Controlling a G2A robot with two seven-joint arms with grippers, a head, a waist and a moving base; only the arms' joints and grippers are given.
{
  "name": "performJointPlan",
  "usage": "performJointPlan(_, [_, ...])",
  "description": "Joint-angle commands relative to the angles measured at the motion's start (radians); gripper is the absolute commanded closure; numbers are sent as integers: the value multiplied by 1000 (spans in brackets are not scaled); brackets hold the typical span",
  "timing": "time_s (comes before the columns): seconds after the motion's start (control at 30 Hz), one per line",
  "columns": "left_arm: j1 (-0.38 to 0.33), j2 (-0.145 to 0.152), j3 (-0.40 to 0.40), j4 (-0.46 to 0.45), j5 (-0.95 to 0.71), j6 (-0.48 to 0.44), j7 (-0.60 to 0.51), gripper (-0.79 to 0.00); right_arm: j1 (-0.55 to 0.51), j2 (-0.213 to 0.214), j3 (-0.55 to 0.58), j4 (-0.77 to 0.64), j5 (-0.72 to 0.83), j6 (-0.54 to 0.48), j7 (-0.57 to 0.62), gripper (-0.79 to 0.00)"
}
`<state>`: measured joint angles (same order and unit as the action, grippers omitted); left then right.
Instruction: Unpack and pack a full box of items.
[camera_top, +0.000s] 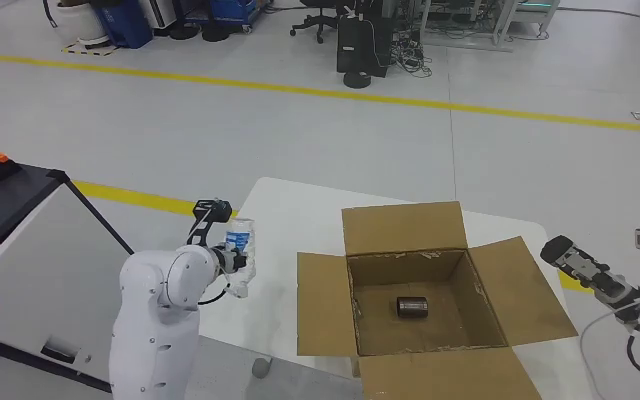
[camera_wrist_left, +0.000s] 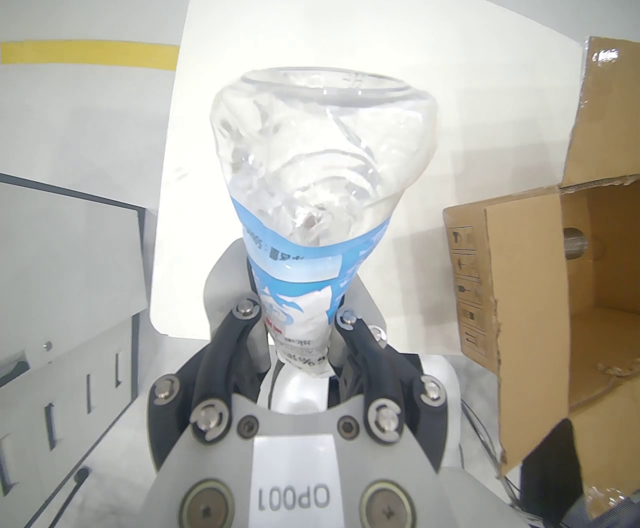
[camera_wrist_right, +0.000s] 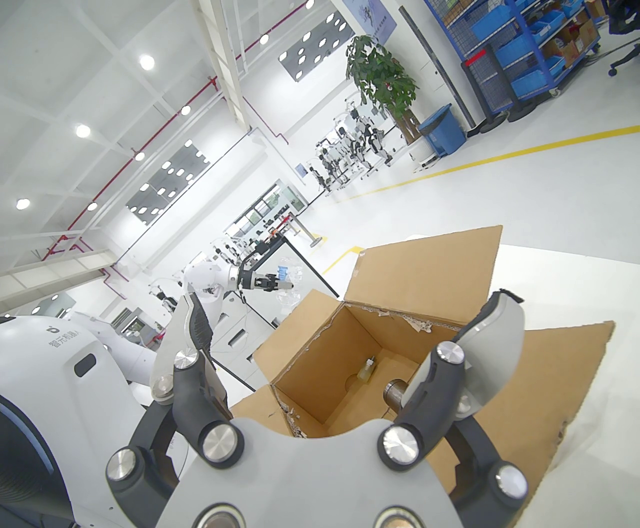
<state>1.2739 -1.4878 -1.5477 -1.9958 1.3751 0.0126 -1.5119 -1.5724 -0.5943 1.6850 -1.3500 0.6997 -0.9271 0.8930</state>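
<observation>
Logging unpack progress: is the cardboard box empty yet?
Not empty. The box, flaps spread, has a dark cylinder lying on its floor; the right wrist view shows a small pale item near it.

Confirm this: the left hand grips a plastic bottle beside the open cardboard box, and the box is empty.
Not empty. The left hand grips the plastic bottle beside the open cardboard box, but the box holds a dark cylinder, as the top view shows.
</observation>
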Motion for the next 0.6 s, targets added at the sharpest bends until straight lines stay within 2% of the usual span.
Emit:
performJointPlan(0.0, [-4, 1, 27, -40, 3, 5, -24, 0, 0, 0, 0, 0, 0, 0, 0, -785])
performJointPlan(0.23, [7, 6, 182, -154, 29, -26, -24, 0, 0, 0, 0, 0, 0, 0, 0, -785])
performJointPlan(0.4, [-28, 12, 286, -102, -22, -3, -24, 0, 0, 0, 0, 0, 0, 0, 0, -785])
performJointPlan(0.57, [-114, 25, 380, -58, -75, 64, -24, 0, 0, 0, 0, 0, 0, 0, 0, -785])
